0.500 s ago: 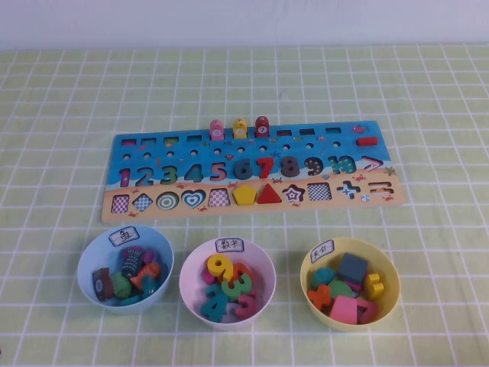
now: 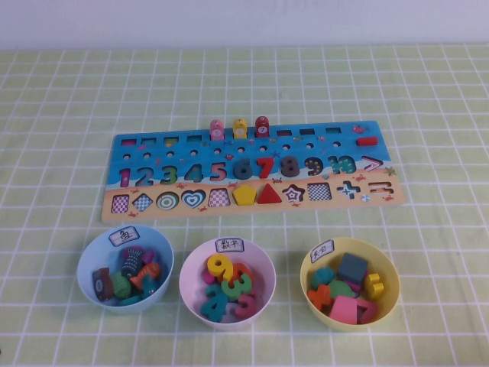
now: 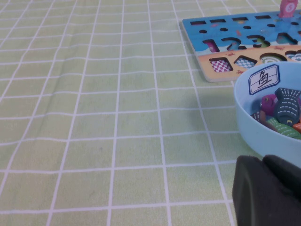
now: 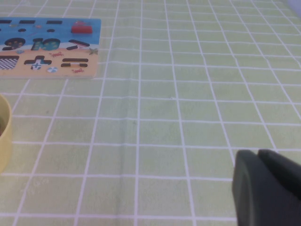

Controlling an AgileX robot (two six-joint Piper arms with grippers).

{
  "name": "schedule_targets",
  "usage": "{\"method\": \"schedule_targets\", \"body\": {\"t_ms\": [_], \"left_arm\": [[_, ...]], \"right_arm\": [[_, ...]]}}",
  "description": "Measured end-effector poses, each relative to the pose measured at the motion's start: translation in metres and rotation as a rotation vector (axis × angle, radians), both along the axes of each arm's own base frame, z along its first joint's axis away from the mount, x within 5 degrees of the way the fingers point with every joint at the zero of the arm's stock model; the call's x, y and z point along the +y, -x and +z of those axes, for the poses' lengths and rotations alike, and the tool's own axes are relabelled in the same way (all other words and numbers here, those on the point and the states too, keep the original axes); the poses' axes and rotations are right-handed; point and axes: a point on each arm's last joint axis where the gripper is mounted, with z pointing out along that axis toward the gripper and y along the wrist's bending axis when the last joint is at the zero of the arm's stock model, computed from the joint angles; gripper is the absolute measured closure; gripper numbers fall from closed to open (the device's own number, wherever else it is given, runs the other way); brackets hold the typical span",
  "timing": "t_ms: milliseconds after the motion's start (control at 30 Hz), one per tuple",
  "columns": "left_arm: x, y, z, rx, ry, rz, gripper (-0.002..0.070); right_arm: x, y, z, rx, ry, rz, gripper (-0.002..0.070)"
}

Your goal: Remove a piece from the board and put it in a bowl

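Nearest you, your left gripper [image 3: 268, 193] shows only as a dark bulk low over the green checked tablecloth [image 3: 117, 108], just beside the light blue plastic bowl [image 3: 244, 117]; you cannot tell how its fingers stand. Your right gripper [image 4: 265, 188] sits the same way over bare cloth on the far side of the yellow plastic bowl [image 4: 3, 136], and again you cannot tell its finger state. Only a sliver of your left gripper appears in the high view.

Next come three bowls in a row. The light blue bowl [image 2: 90, 264] on your left holds fish-shaped pieces in dark, orange, green and purple. The round pale pink-white plastic bowl [image 2: 191, 267] in the middle, with a handwritten label on its rim, holds numerals: a yellow one on top, with orange, green, teal and pink ones around and under it. The yellow bowl [image 2: 386, 267] on your right holds shape blocks, among them a dark grey square and a pink square.

Beyond them lies the flat wooden puzzle board [image 2: 114, 206], blue above and tan below. The dark grey-brown wooden numeral 8 [image 2: 289, 166] sits in its slot between the red 7 [image 2: 264, 166] and the 9.
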Motion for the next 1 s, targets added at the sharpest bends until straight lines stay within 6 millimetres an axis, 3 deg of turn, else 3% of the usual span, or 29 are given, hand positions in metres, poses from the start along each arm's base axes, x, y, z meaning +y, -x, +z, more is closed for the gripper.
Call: {"method": "schedule_targets", "body": {"t_ms": [767,867,1000], "left_arm": [[0.0,0.0,0.0,0.0,0.0,0.0,0.068],[0.0,0.0,0.0,0.0,0.0,0.0,0.068],[0.0,0.0,0.0,0.0,0.0,0.0,0.068]], "right_arm": [[0.001,0.0,0.0,0.001,-0.019,0.001,0.0694],[0.003,0.0,0.0,0.003,-0.099,0.008,0.0694],[0.013,0.001,0.002,0.012,-0.388,0.03,0.0694]]}}
